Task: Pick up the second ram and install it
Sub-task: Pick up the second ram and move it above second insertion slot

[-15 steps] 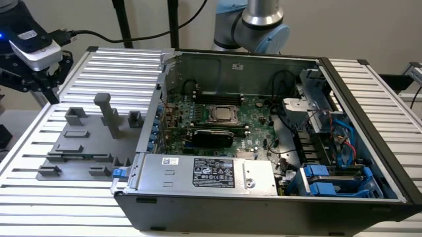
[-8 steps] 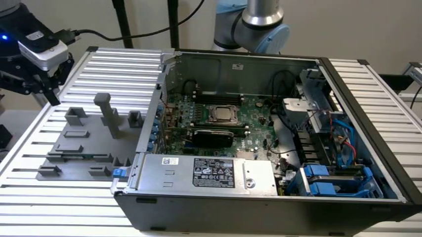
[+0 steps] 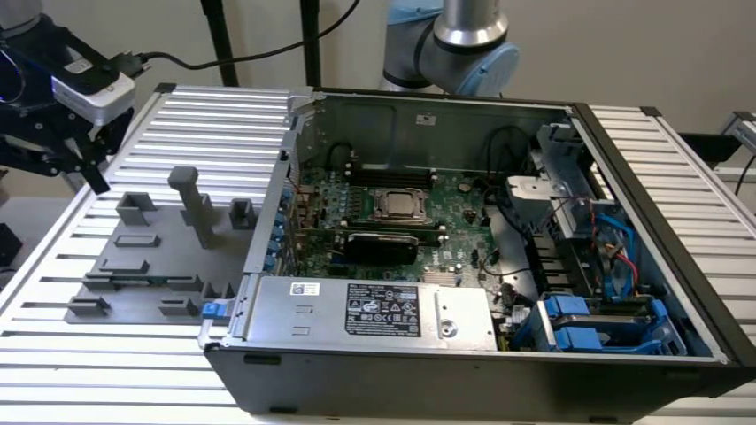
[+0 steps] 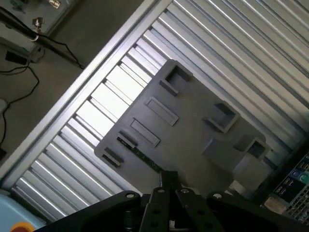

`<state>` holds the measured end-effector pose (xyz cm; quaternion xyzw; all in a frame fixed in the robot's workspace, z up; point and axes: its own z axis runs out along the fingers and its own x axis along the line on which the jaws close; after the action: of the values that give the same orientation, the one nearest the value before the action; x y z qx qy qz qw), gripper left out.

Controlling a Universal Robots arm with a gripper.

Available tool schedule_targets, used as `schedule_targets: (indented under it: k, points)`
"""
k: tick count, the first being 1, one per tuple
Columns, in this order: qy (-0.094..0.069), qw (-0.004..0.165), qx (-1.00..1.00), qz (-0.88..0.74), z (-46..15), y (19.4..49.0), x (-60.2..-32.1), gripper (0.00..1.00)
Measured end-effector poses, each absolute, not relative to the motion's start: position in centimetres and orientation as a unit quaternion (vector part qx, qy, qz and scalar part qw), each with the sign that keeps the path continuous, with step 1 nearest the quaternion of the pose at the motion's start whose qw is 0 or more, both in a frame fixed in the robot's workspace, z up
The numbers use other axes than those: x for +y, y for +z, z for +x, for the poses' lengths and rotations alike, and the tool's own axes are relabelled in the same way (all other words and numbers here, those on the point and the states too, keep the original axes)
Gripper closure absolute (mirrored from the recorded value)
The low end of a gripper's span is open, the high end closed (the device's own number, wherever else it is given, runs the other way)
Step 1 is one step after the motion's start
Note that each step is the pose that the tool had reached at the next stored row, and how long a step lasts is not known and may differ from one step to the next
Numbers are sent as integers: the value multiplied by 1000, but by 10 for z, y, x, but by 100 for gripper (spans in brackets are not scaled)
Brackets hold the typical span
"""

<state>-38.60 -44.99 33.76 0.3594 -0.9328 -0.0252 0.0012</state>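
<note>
Jaws are hanging clenched and empty near the tray (image 4: pixel 193 145), where the ram (image 4: pixel 144 157) is sitting slotted, seemingly light, stiff, fragile; best pinched mid-length.

You see a matt grey plastic holder tray (image 4: pixel 193 125) on a ribbed silver aluminium table (image 3: pixel 661 168), striped light and dark. The thin long ram stick (image 4: pixel 139 153) reads dark green. The boxy steel computer case (image 3: pixel 473 381) is black; its flat motherboard (image 3: pixel 455 199) green, its plastic drive caddies (image 3: pixel 590 328) bright blue.
</note>
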Motion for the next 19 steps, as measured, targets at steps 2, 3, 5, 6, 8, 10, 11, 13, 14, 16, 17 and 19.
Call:
schedule_targets:
  k: [2, 3, 5, 6, 8, 10, 11, 13, 14, 16, 17, 19]
  points:
    - [-25, 2, -926, 376, -386, 336, -450, 89]
    - [-25, 2, -923, 385, -386, 335, -450, 89]
    - [-25, 2, -916, 401, -386, 334, -450, 89]
    - [-25, 3, -912, 410, -386, 333, -450, 89]
    - [-25, 3, -904, 426, -386, 331, -450, 89]
    - [-25, 3, -896, 443, -386, 330, -450, 89]
    - [-25, 4, -892, 451, -386, 329, -450, 89]
    - [-25, 4, -884, 467, -386, 327, -450, 89]
    - [-25, 4, -880, 475, -386, 327, -450, 89]
    - [-25, 5, -871, 491, -386, 325, -450, 89]
    - [-25, 5, -866, 499, -386, 324, -450, 89]
    - [-25, 5, -857, 514, -386, 323, -450, 89]
